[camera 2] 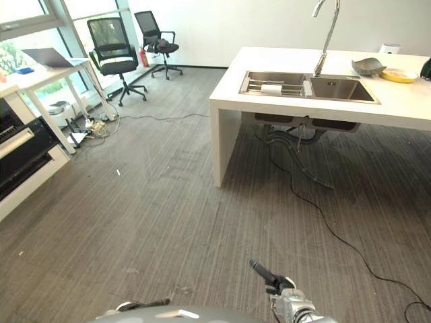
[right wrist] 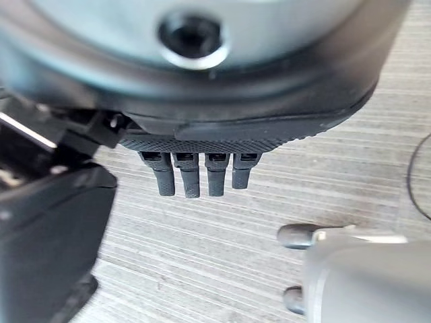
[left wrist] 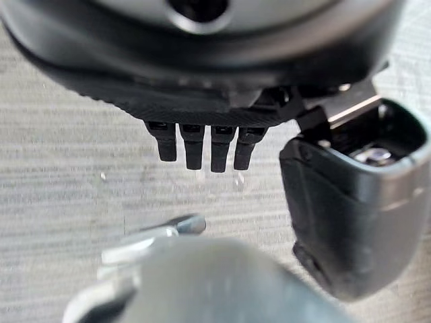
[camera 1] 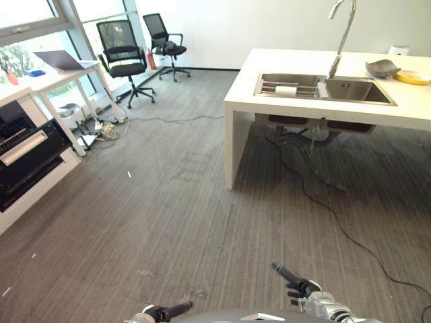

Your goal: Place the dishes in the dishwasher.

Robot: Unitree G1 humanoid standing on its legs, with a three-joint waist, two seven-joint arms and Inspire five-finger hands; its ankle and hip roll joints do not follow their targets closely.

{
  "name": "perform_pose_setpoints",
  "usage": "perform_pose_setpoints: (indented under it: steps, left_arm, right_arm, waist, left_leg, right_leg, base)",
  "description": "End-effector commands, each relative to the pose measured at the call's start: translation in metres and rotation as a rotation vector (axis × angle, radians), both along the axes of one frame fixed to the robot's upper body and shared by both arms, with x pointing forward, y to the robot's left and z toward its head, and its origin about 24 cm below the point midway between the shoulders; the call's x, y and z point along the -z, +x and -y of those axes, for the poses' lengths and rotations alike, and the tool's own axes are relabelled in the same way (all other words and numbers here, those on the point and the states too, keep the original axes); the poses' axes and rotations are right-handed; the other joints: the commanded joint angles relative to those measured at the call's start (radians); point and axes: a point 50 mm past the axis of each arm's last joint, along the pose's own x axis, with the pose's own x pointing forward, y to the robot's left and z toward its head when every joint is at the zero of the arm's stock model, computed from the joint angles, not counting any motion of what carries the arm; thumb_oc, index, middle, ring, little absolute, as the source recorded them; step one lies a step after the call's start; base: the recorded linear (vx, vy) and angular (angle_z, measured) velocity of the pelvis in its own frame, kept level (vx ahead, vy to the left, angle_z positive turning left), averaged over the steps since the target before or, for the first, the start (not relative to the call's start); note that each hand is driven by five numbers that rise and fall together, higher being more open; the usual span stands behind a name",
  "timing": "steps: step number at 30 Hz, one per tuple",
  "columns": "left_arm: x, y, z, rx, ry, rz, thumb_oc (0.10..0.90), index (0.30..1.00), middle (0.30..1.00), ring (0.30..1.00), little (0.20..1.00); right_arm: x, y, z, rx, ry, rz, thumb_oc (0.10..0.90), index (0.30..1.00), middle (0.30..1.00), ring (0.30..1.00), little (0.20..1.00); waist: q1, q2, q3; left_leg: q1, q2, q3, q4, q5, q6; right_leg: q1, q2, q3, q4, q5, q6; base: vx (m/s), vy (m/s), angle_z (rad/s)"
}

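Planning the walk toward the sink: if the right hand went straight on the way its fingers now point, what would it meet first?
Probably the floor below it: the right hand points its straight fingers mostly down at the bare floor, away from the counter. Depth is hard to judge here.

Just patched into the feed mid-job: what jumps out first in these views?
The white counter stands ahead to the right, with a steel sink and tall faucet set in it; a grey bowl and a yellow plate sit at its far right. An open dark dishwasher stands at the left edge. Both the left robot hand and the right robot hand hang open over bare floor.
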Motion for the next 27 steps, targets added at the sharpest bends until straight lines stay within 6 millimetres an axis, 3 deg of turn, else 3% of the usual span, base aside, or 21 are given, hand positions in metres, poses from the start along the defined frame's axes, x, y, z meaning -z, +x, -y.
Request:
perform_pose_setpoints:
  steps: [1, 6, 10, 18, 27]
  left_arm:
    - [-0.005, 0.039, 0.02, -0.011, -0.07, 0.116, 0.8, 0.9, 0.9, 0.9, 0.9]
    - [-0.008, 0.05, 0.023, 0.043, -0.063, 0.154, 0.8, 0.9, 0.9, 0.9, 0.9]
    - [-0.01, 0.06, 0.028, 0.083, -0.052, 0.186, 0.8, 0.9, 0.9, 0.9, 0.9]
    - [-0.011, 0.06, 0.019, 0.109, -0.009, 0.188, 0.8, 0.9, 0.9, 0.9, 0.9]
    - [-0.015, 0.072, 0.024, 0.162, -0.009, 0.22, 0.8, 0.9, 0.9, 0.9, 0.9]
  right_arm:
    - [-0.002, 0.002, 0.009, 0.041, -0.01, -0.005, 0.8, 0.9, 0.9, 0.9, 0.9]
    - [-0.001, 0.0, 0.006, 0.044, -0.001, -0.002, 0.8, 0.9, 0.9, 0.9, 0.9]
    - [-0.003, 0.01, 0.005, -0.01, -0.024, 0.03, 0.8, 0.9, 0.9, 0.9, 0.9]
    - [-0.011, 0.029, 0.013, -0.074, -0.082, 0.074, 0.8, 0.9, 0.9, 0.9, 0.9]
    - [-0.003, 0.003, 0.015, -0.015, -0.069, -0.003, 0.8, 0.9, 0.9, 0.9, 0.9]
  waist:
    - [-0.031, -0.024, 0.055]
    - [-0.039, -0.024, 0.063]
    - [-0.044, -0.027, 0.074]
    - [-0.072, -0.021, 0.081]
    - [-0.096, -0.014, 0.065]
  left_leg:
    - [0.041, -0.008, -0.022, -0.043, -0.044, -0.028]
    - [0.038, -0.004, -0.008, -0.043, -0.047, -0.03]
    - [0.028, 0.005, 0.032, -0.043, -0.048, -0.035]
    - [0.03, 0.023, 0.135, -0.043, -0.059, -0.029]
    - [0.051, 0.026, 0.145, -0.043, -0.073, -0.029]
  right_leg:
    - [0.159, -0.025, 0.032, -0.202, 0.015, 0.085]
    - [0.153, -0.025, 0.037, -0.205, 0.02, 0.088]
    - [0.14, -0.024, 0.048, -0.226, 0.04, 0.098]
    - [0.105, -0.005, 0.145, -0.224, 0.068, 0.108]
    - [0.125, 0.0, 0.158, -0.226, 0.057, 0.105]
  base:
    - [0.0, 0.0, -0.04]
    - [-0.01, -0.002, -0.1]
    - [-0.03, -0.014, -0.2]
    - [-0.01, -0.003, -0.5]
    - [0.04, 0.005, -0.19]
